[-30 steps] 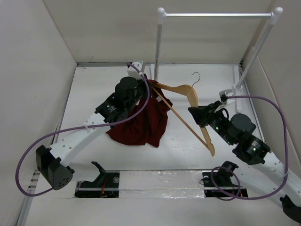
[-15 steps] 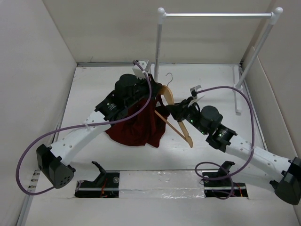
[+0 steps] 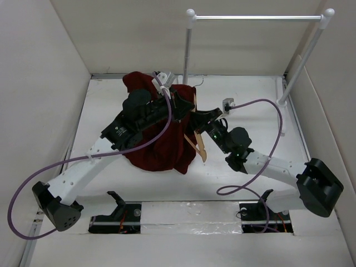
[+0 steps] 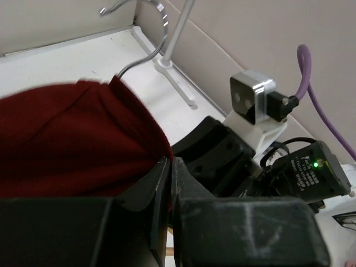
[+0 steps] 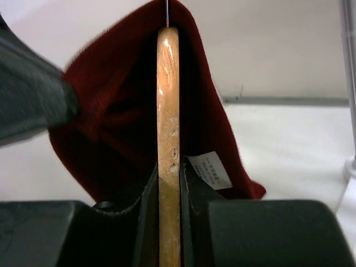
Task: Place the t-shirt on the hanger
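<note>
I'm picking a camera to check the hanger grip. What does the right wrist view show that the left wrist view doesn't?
Only right wrist: the hanger's wooden arm clamped between the fingers of the right gripper and running up inside the t-shirt, and a white label on the cloth. Only left wrist: the curve of the hanger's metal hook, the left gripper shut on the shirt's edge, and the right arm's wrist camera. Both: the hanger, the maroon t-shirt and a pole of the clothes rail.
</note>
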`<state>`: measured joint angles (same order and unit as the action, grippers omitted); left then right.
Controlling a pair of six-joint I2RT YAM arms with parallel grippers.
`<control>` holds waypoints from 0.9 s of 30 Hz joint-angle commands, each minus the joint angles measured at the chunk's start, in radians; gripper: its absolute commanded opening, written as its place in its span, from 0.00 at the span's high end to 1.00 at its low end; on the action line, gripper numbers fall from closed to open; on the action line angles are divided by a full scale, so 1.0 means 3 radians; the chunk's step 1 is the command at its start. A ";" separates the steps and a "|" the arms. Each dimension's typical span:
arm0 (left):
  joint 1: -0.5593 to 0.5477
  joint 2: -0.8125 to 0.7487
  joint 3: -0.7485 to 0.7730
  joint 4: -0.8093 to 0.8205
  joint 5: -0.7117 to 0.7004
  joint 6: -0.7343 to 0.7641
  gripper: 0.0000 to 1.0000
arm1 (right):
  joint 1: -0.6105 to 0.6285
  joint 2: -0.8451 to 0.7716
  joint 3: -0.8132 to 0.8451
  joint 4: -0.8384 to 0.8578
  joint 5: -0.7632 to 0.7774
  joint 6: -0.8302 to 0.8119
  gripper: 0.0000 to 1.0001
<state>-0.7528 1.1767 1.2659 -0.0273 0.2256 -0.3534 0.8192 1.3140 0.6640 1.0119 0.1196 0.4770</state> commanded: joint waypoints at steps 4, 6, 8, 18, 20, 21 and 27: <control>-0.0027 -0.0220 0.0009 0.0193 0.0214 -0.0008 0.99 | -0.0005 -0.0427 0.0236 0.1030 0.0649 -0.0020 1.00; -0.0027 -0.0292 -0.0057 0.0275 0.0209 -0.0018 0.77 | -0.0005 -0.0600 0.0135 0.1025 0.0706 -0.0041 1.00; -0.0027 -0.0312 -0.0088 0.0290 0.0148 -0.0013 0.63 | -0.0005 -0.0678 0.0078 0.0852 0.0762 -0.0036 1.00; -0.0027 -0.0787 -0.0609 0.0995 -0.1078 -0.0483 0.55 | -0.0005 -0.1005 -0.0301 0.0794 0.0829 -0.0041 1.00; -0.0027 -0.0768 -0.0610 0.1078 -0.1344 -0.0601 0.54 | -0.0005 -0.1076 -0.0357 0.0789 0.0829 -0.0036 1.00; -0.0027 -0.0696 -0.0590 0.1088 -0.1371 -0.0611 0.50 | -0.0005 -0.1097 -0.0393 0.0774 0.0813 -0.0041 1.00; -0.0027 -0.0390 -0.0395 0.1287 -0.1356 -0.0658 0.40 | 0.0056 -0.1286 -0.0510 0.0565 0.0772 -0.0051 1.00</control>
<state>-0.7578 1.0256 1.0992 0.2668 -0.1379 -0.5274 0.8200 0.9764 0.5060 1.0973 0.3397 0.4675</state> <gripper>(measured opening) 0.592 0.216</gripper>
